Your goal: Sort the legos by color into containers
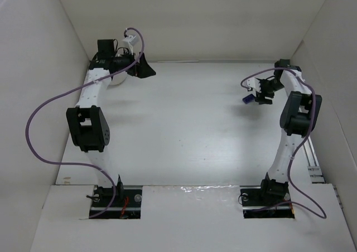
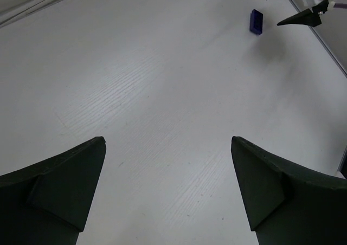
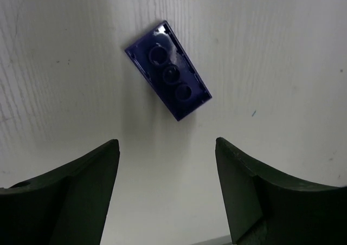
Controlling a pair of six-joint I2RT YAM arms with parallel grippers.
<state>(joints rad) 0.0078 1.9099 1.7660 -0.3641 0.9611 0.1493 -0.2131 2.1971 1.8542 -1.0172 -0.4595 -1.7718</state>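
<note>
A dark blue lego [image 3: 168,71] is seen flat on the bench [image 3: 282,50], far right, by the right end effector [image 3: 166,142], held apart. The left end effector [image 2: 167,140] is spread wide; the bowl [image 1: 117,80] is mostly hidden under it.

arms [image 1: 92,90]: white links, black joints | cables [image 1: 28,130]: purple | pincer fingers [image 2: 54,196]: black
</note>
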